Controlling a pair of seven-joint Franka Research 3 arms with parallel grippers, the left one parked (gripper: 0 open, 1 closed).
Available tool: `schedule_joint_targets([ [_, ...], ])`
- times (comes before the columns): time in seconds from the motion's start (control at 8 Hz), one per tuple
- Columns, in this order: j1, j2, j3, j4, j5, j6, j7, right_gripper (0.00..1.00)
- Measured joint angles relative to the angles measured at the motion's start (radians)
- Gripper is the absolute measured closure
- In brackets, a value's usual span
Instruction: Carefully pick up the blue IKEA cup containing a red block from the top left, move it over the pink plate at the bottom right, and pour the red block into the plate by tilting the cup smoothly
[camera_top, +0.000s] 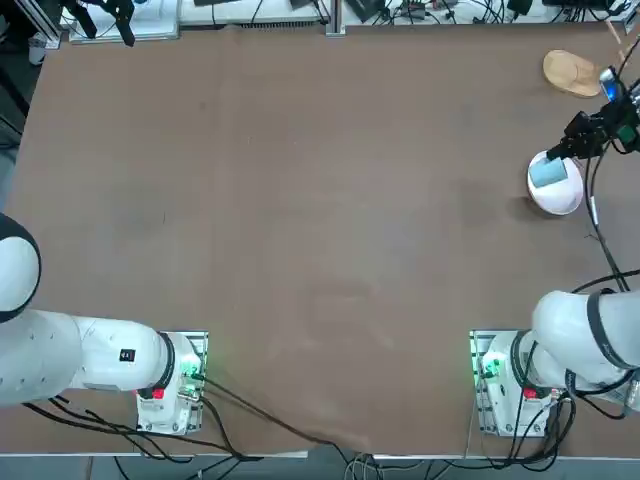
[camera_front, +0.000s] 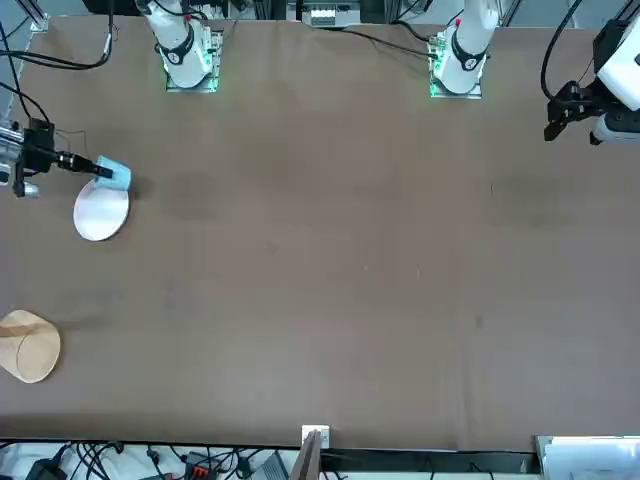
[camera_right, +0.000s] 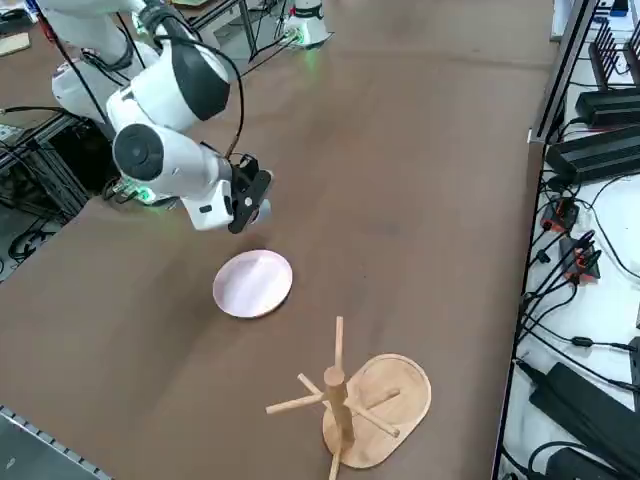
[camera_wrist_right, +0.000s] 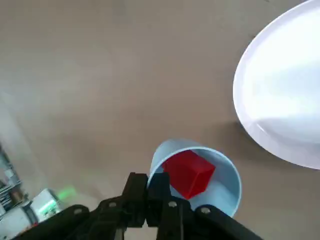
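Tool (camera_wrist_right: 159, 192) of the right arm is clenched on the near wall of the blue IKEA cup (camera_wrist_right: 220, 172), its two fingers pinching the rim from the wrist side, judged so that the mouth stays clear for pouring. Cup is carried off the counter (camera_top: 300, 220) and tipped, its mouth turned toward the pink plate (camera_wrist_right: 285, 105); the red block (camera_wrist_right: 189, 173) sits inside against the lower wall and has not left the cup. In the wrist view the plate lies just beside and beyond the cup's mouth; in the top view the cup (camera_top: 548, 172) overlaps the plate (camera_top: 562, 192), so the cup appears to hang above the plate's near edge. Judgement: the carry is done and the tilt is in hand, the pour not yet completed. Further off, near the counter's far corner on the right arm's side, stands a wooden peg rack (camera_right: 345, 400) on a round tan base, well apart from the plate and outside the task. Count: one cup, one block, one plate, one rack.
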Motion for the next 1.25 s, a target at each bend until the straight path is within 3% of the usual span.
schedule_joint_targets([
  [0.88,-0.126,0.165,0.0,0.115,0.073,-0.128,-0.299,0.98],
  [1.25,-0.177,0.232,0.0,0.172,0.117,-0.235,-0.419,0.98],
])
